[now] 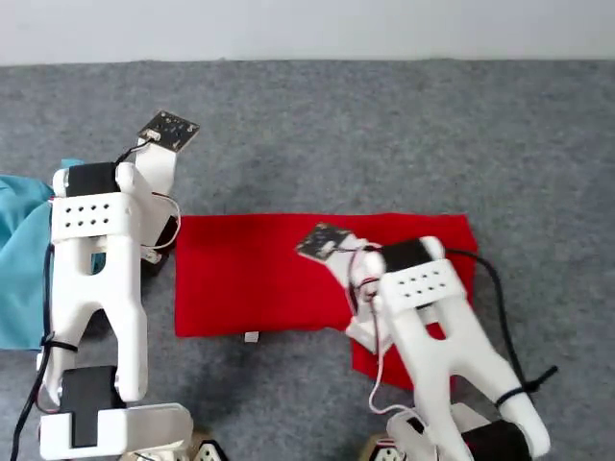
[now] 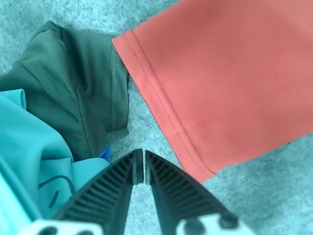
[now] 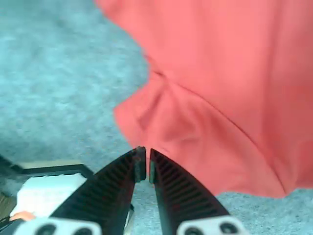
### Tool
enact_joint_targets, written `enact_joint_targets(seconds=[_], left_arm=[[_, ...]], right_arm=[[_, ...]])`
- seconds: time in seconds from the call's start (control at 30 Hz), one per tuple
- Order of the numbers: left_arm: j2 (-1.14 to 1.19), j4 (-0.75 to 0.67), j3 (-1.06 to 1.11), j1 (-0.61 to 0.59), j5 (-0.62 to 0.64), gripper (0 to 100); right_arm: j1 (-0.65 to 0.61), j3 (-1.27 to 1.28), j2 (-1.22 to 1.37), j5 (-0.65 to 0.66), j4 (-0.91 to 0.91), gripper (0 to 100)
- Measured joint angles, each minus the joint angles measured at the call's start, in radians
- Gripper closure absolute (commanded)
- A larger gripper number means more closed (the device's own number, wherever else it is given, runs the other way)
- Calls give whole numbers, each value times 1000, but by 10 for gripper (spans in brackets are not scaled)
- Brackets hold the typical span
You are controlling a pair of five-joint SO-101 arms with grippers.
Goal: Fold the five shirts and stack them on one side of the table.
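A red shirt (image 1: 269, 274) lies folded in half lengthwise at the middle of the grey carpeted table, its right front part rumpled under the right arm (image 1: 432, 307). In the right wrist view, my right gripper (image 3: 145, 165) hangs shut just above a creased corner of the red shirt (image 3: 220, 98), holding nothing. My left gripper (image 2: 140, 169) is shut and empty over bare carpet, between the red shirt's hem (image 2: 161, 112) and a dark green shirt (image 2: 73, 88). A teal shirt (image 2: 29, 142) lies against the green one, and shows by the left arm as a teal shirt (image 1: 21, 259).
A small white label (image 1: 252, 336) pokes out at the red shirt's front edge. The arm bases (image 1: 115, 427) stand along the front edge. Bare grey carpet (image 1: 384, 134) stretches behind and to the right of the red shirt.
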Motion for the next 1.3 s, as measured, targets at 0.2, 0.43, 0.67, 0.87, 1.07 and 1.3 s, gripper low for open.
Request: enact_joint_targets(seconds=[0.2,0.43,0.67,0.87,1.07,1.3], left_arm=[[0,0,0,0,0,985],[0,0,0,0,0,985],[0,0,0,0,0,985],[0,0,0,0,0,985],[0,0,0,0,0,985],[0,0,0,0,0,985]], right_arm=[[-84,-2,0,-68,-12,809],[-86,133,0,-71,-175,835],[-84,209,0,-43,-256,902],[3,222,0,-3,-301,902],[48,229,0,2,-313,905],[49,247,49,2,-362,993]])
